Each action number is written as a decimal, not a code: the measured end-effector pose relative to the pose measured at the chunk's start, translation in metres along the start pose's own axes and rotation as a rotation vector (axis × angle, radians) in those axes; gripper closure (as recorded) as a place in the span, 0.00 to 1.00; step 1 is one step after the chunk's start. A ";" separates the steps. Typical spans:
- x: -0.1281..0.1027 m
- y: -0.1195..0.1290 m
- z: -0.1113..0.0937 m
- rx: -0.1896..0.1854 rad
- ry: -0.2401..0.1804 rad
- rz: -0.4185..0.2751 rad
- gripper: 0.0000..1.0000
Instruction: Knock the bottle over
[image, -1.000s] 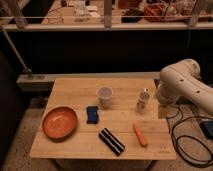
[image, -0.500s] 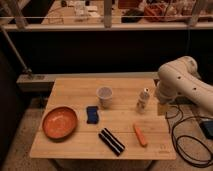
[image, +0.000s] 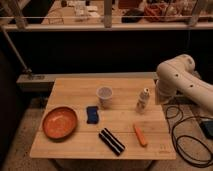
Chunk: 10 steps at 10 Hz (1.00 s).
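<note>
Bottle (image: 143, 100) stands upright toward the table's (image: 75, 87) right edge, at three o'clock from the cup (image: 104, 96). Light, slim, probably near empty; a nudge near the cap should tip it. Gripper (image: 154, 96) hangs just at its three o'clock, perhaps touching; clenched or released, I cannot tell.

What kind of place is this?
Probably a robot test lab, not a kitchen: a white robot arm with its gripper beside the bottle, a wooden table of odd items, and loose cables.
</note>
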 end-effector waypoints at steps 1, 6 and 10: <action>0.001 -0.002 0.002 0.014 -0.001 0.010 0.89; -0.001 -0.016 0.013 0.031 0.007 0.012 0.98; -0.002 -0.025 0.022 0.048 0.008 0.025 0.98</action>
